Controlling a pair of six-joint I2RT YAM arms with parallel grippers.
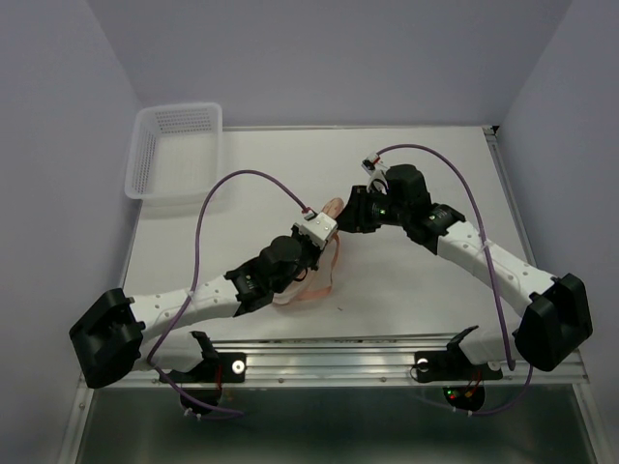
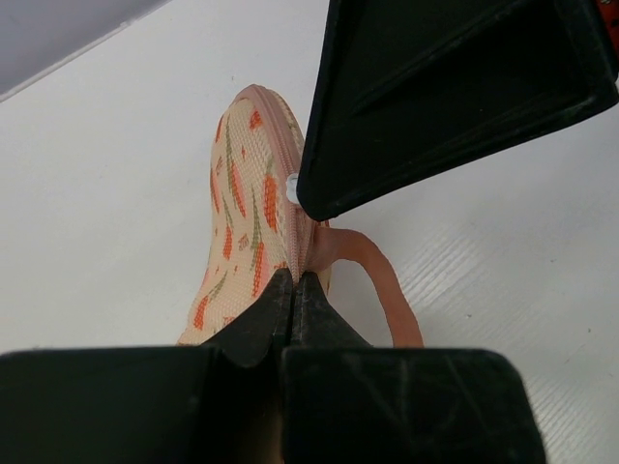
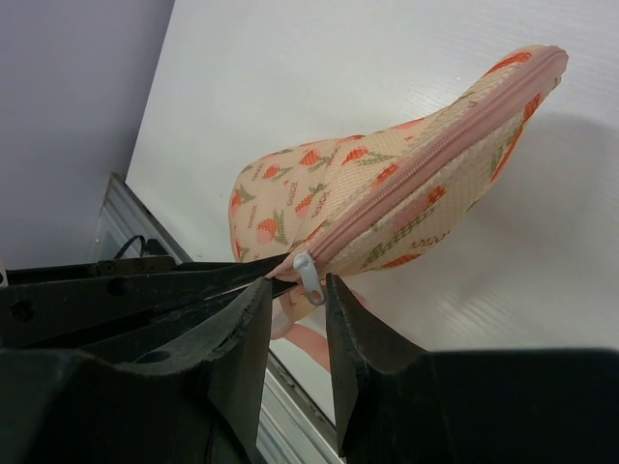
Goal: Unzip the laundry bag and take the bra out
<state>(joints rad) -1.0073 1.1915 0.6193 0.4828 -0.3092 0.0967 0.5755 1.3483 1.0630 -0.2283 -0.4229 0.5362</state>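
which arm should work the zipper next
Right. The right gripper, open, straddles the zipper pull; the left gripper is shut on the bag edge, anchoring it.

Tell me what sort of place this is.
Probably a robotics lab test cell, not a home laundry room. A bare white table is boxed in by plain lilac walls, and two robot arms are bolted to a metal rail at its near edge.

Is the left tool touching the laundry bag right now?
Touching. The left wrist view shows the left tool shut on the pink zipper edge of the laundry bag.
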